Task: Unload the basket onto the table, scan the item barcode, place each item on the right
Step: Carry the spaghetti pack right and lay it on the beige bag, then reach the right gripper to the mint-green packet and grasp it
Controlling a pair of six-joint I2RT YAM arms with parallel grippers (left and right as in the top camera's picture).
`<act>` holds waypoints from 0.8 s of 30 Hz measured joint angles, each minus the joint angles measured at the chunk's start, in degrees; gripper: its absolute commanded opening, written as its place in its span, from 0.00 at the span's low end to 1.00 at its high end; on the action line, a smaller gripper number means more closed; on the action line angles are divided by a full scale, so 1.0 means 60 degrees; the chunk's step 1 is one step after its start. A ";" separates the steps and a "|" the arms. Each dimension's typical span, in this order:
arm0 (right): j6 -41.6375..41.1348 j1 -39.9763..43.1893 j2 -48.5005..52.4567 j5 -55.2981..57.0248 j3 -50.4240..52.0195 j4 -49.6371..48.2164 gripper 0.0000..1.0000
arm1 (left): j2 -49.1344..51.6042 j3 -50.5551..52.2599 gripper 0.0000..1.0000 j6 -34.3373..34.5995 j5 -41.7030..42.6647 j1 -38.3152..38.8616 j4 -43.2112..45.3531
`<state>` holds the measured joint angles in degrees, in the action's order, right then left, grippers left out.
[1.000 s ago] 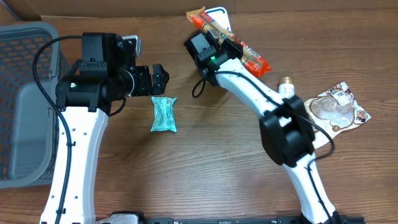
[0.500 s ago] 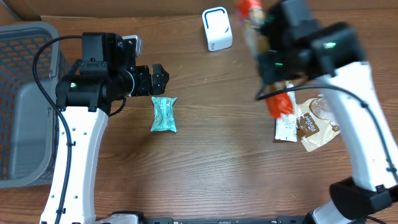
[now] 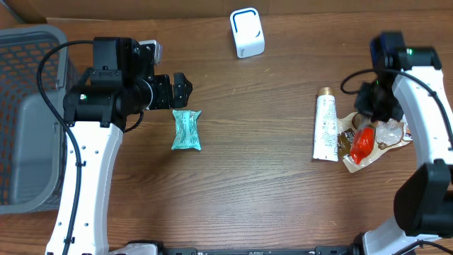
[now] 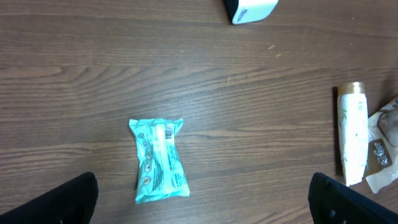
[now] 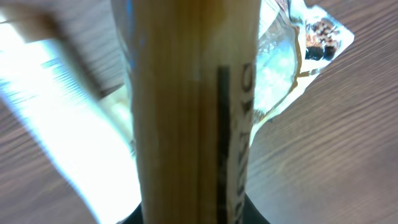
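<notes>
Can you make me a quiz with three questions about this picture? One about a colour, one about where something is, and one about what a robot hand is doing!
1. What colour is the packet lying near the left gripper?
A. teal
B. yellow
C. black

2. Where is the white scanner?
A. on top of the packet
B. by itself near the far edge of the table
C. held in a gripper

3. How is the left gripper?
A. shut on a spoon
B. shut on the packet
C. wide open, holding nothing

Answers:
1 A: the wrapper looks teal in both the overhead and the left wrist views.
2 B: it stands alone on the wood at the top of the overhead view.
3 C: its fingers sit far apart at the bottom corners of the wrist view and touch nothing.
</notes>
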<state>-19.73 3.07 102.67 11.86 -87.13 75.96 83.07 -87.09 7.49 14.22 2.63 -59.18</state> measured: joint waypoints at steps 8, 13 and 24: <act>-0.0229 0.0630 0.0033 0.0182 0.1781 -0.1552 0.64 | 0.0000 0.0000 1.00 0.0000 -0.0004 0.0000 0.0000; -0.0229 0.0885 0.0007 0.0280 0.1756 -0.1504 0.70 | 0.0000 0.0000 1.00 0.0000 -0.0004 0.0000 0.0000; 0.0171 0.0874 -0.0047 -0.2903 -0.1275 -0.1056 0.74 | 0.0000 0.0000 1.00 0.0000 -0.0004 0.0000 0.0000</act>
<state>-18.70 8.32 102.39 -5.56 -94.78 69.63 83.07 -87.09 7.49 14.20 2.63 -59.18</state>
